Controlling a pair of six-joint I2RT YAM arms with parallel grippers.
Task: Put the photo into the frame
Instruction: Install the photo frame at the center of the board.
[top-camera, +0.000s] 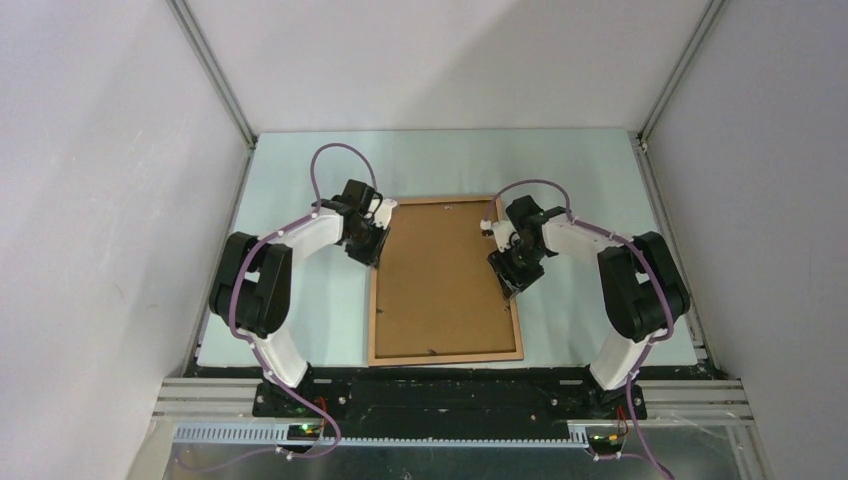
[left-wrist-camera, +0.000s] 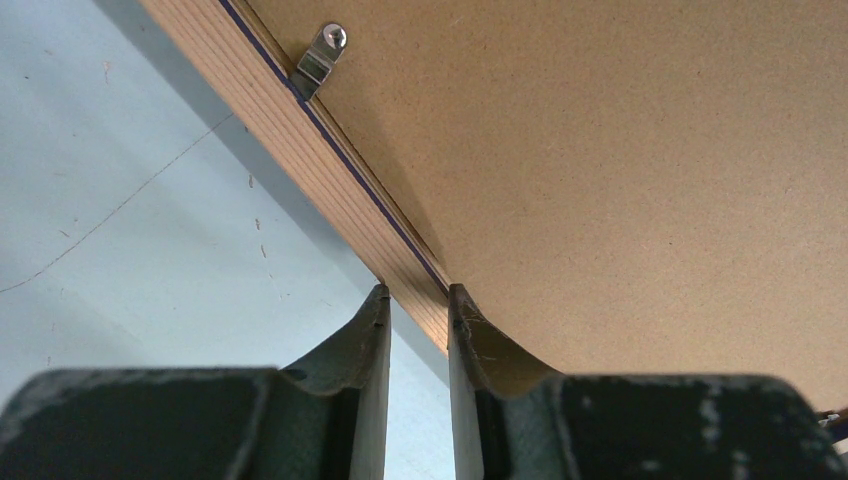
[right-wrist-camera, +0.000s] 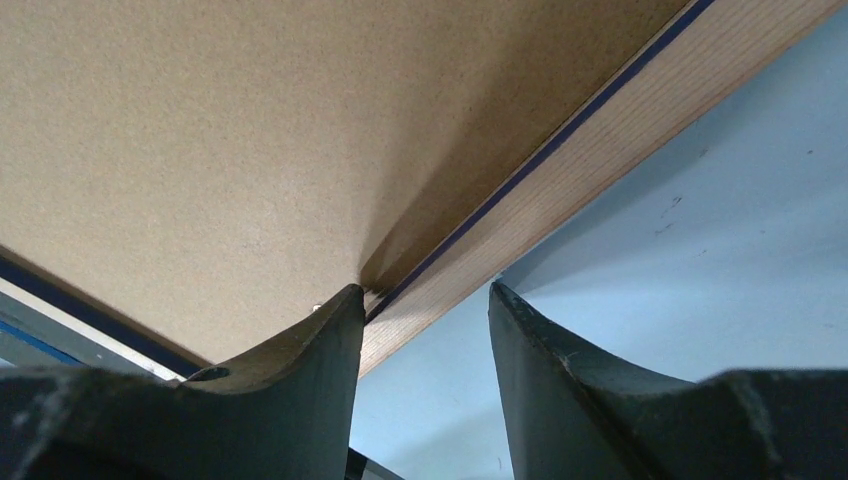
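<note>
While the frame (top-camera: 445, 356) lies flat with its back up, its left rail (left-wrist-camera: 300, 130) runs straight between the tips of the left pincer (left-wrist-camera: 417, 295). That pincer looks pressed together on the rail, one finger on the outer edge and the other on the inner edge. A thin dark blue line shows along the light wood. The right pincer (right-wrist-camera: 425, 295) is spread. Its left finger touches where the right rail (right-wrist-camera: 620, 110) meets the brown backing board (right-wrist-camera: 200, 130), and its right finger hangs clear off the outside, apart from the wood.

The board (top-camera: 440, 280) fills the frame between the two pincers. A little metal clip (left-wrist-camera: 325, 55) sits ahead of the left pincer, right at the rail's inner edge. All of it lies on the pale blue counter (top-camera: 580, 180).
</note>
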